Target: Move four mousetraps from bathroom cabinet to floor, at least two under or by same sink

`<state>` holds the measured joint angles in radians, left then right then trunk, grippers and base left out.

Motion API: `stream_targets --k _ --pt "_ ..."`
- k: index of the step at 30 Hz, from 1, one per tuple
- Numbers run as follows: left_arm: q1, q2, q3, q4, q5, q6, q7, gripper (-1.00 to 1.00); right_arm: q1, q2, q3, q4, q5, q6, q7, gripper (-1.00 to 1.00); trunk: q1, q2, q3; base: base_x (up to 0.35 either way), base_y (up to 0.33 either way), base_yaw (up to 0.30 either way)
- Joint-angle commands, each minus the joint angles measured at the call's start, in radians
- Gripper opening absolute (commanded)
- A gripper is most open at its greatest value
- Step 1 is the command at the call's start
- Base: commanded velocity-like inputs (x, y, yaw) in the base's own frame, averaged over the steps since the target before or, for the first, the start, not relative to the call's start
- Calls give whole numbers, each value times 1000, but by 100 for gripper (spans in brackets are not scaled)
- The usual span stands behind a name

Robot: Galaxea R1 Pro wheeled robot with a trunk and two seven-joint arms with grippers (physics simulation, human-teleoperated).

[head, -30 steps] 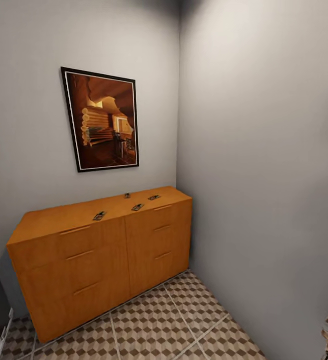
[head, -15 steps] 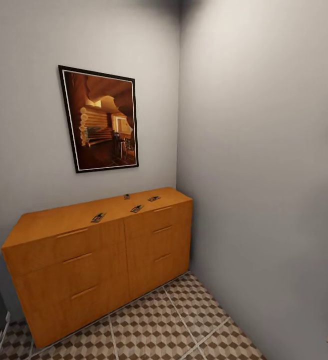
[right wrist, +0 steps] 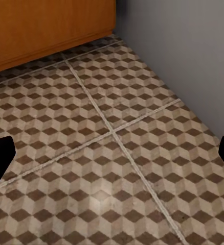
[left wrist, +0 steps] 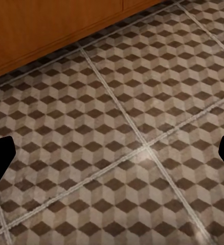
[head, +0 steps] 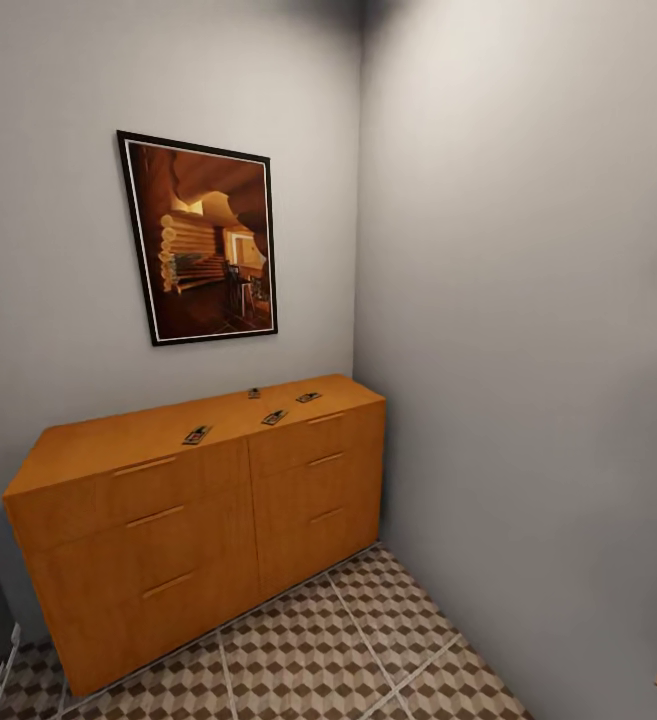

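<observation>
Four mousetraps lie untouched on top of the cabinet, whose framing has shifted slightly in a second as our view moved and then settled, so we judge the approach nearly done, with both pairs of jaws spread wide over the bathroom floor.

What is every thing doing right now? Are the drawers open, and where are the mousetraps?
cabinet: all six drawers shut, standing against the wall.
mousetraps: four, lying flat on the cabinet top, none on the floor yet.
picture: hanging on the wall above the cabinet.
left gripper: jaws open, empty, above the bathroom floor.
right gripper: jaws open, empty.
</observation>
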<state>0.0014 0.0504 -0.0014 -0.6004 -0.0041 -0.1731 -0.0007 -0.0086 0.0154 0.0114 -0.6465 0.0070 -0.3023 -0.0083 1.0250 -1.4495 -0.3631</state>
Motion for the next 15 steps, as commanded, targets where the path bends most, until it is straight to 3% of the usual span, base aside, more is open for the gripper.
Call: stream_targets --k 1,15 --pt "0 0 0 0 0 -2 0 100 -1 0 1 1 1 -3 -1 100 0 -1 -1 0 0 0" --pt "0 0 0 7 0 -3 0 100 -1 0 1 0 1 -3 -1 100 0 -1 -1 0 0 0"
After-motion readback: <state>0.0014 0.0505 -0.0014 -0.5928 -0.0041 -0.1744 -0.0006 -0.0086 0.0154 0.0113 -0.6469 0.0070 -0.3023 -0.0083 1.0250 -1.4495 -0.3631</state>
